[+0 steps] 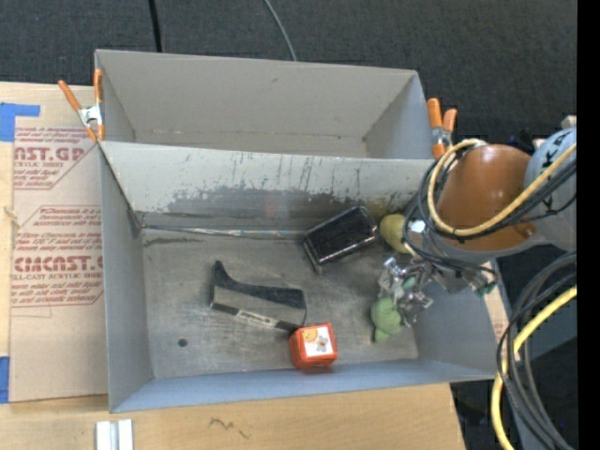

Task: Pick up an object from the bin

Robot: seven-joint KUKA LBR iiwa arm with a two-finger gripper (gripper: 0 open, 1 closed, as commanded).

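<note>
Your pincer (405, 287) hangs at one o'clock of a small green lump (383, 320), which lies at four o'clock on the floor of the bin (169, 279). Whether the pincer is apart or together cannot be told. The lump looks soft and light, so grip it across its middle. The right wall at its three o'clock crowds you. An orange cube (312, 346) lies near at its eight o'clock, and a yellow-green ball (392, 225) and a black case (337, 235) lie toward twelve.

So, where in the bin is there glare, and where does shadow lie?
In the camera view, the black flat box carries a pale sheen on its top; the bin's back wall is unevenly lit; the arm darkens the right corner around the gripper and the green lump.
</note>
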